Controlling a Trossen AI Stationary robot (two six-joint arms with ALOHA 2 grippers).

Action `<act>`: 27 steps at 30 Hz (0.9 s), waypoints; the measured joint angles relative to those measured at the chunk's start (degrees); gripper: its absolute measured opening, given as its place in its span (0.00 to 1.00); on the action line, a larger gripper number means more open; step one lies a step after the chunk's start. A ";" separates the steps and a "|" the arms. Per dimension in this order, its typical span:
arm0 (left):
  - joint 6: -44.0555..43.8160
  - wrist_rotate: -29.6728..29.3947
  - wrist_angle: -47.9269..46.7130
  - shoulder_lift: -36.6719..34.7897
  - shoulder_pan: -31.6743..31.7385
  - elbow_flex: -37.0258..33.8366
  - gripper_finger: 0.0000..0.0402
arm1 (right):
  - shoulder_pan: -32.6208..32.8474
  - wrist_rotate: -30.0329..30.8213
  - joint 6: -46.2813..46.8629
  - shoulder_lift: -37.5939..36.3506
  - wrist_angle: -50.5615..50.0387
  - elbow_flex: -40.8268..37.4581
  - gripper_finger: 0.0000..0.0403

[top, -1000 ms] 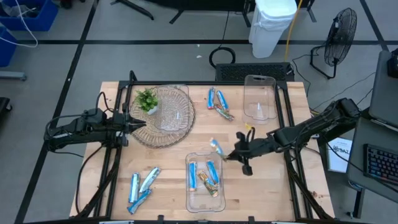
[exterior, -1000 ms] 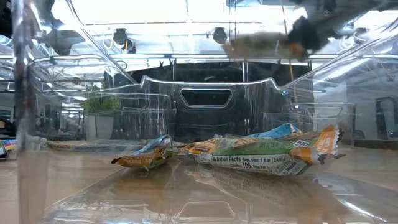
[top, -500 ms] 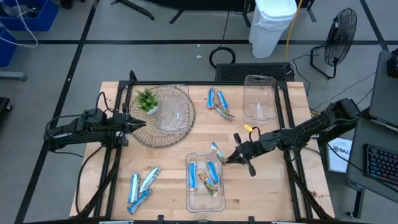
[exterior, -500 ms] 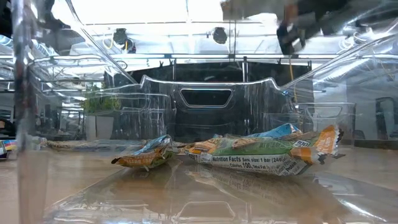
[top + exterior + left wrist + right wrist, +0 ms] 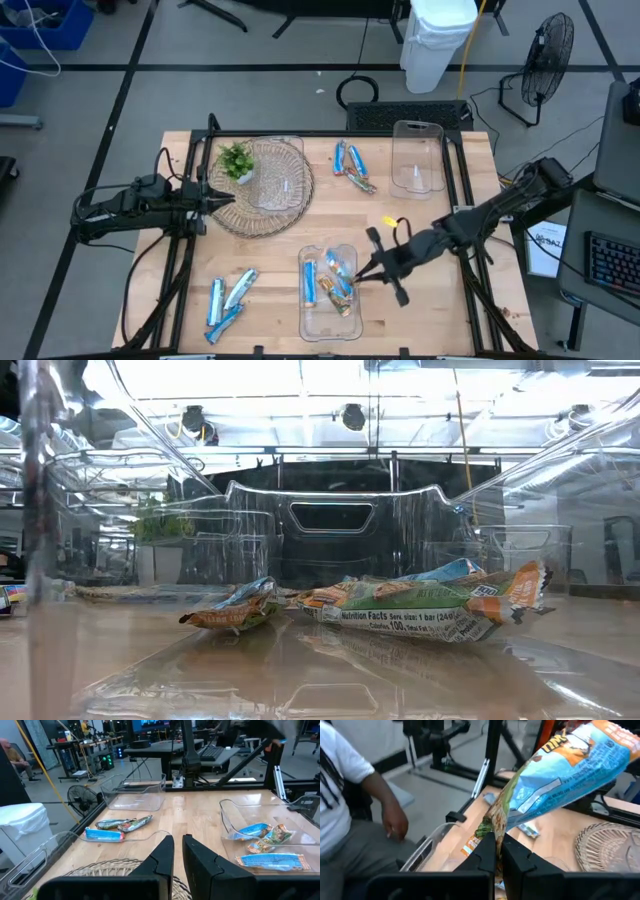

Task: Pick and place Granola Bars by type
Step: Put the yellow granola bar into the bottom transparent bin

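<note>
My right gripper (image 5: 362, 273) is shut on a blue-and-white granola bar with an orange end (image 5: 570, 765). It holds the bar over the far right part of the near clear container (image 5: 330, 325). Several bars lie in that container (image 5: 420, 605). More bars lie at the table's far middle (image 5: 352, 165) and near left (image 5: 228, 298). My left gripper (image 5: 228, 197) is slightly open and empty, at the left rim of the wicker tray (image 5: 275, 205). It also shows in the left wrist view (image 5: 178, 855). My right gripper pinches one crimped end of the bar (image 5: 496, 827) between its two fingers. The fingers come from the table's right, about level. The bar sticks out beyond the fingertips, lifted clear above the container.
A small green plant (image 5: 236, 160) stands on the wicker tray. A second clear container (image 5: 417, 155) stands at the far right. A person (image 5: 355, 805) is beyond the table's edge. A white bin (image 5: 438, 40) and a fan (image 5: 548, 60) stand on the floor behind.
My right gripper has carried the bar toward the table's near edge and a little left. It went from beside the near container to over its far right part. It has left the top of the low view. It stays shut on the bar.
</note>
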 joint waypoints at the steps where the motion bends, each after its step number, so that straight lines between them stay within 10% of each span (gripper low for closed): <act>1: 0.00 0.01 -0.02 0.02 0.01 0.00 0.12 | 0.51 0.15 -0.03 1.23 -2.20 2.32 0.01; 11: 0.00 0.00 0.01 0.00 0.01 0.00 0.12 | 0.90 0.19 6.49 15.66 -19.85 17.62 0.01; 27: 0.00 0.02 0.00 0.00 0.01 0.00 0.12 | -2.33 -9.00 21.04 29.92 -23.59 18.17 0.01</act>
